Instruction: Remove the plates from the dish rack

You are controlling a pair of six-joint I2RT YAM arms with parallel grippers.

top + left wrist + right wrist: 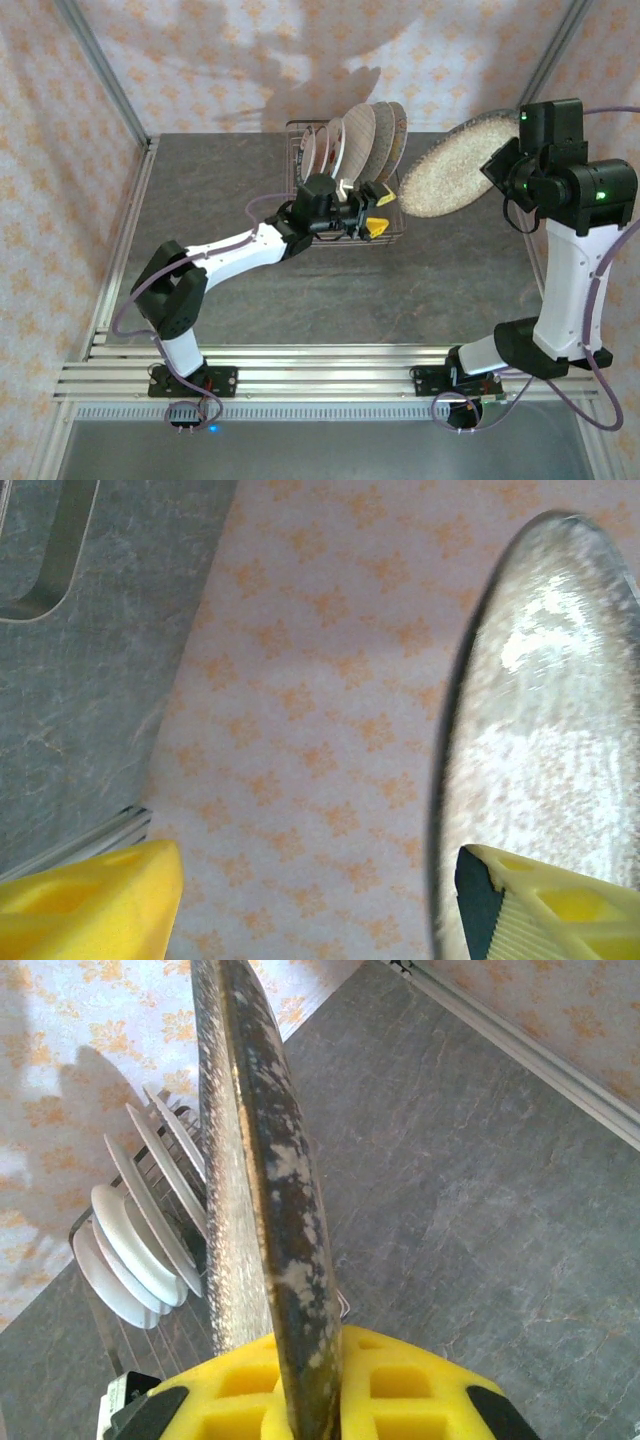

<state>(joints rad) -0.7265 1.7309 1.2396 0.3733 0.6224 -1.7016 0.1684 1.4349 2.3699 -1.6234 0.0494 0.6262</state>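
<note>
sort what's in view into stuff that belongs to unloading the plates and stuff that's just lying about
Part of the job:
- dish rack
- plates standing in it
- speckled plate, held in the air to the rack's right

Just there:
- grey table
- flower-patterned walls
- metal rails along the near edge

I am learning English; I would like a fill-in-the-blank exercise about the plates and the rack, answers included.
The right end effector is shut on the rim of a large speckled ___.
That plate hangs in the air to the ___ of the dish rack.
The left end effector, beside the rack, has its jaws ___.
The fingers of both end effectors are ___ in colour.
Missing words: plate; right; open; yellow.
</note>
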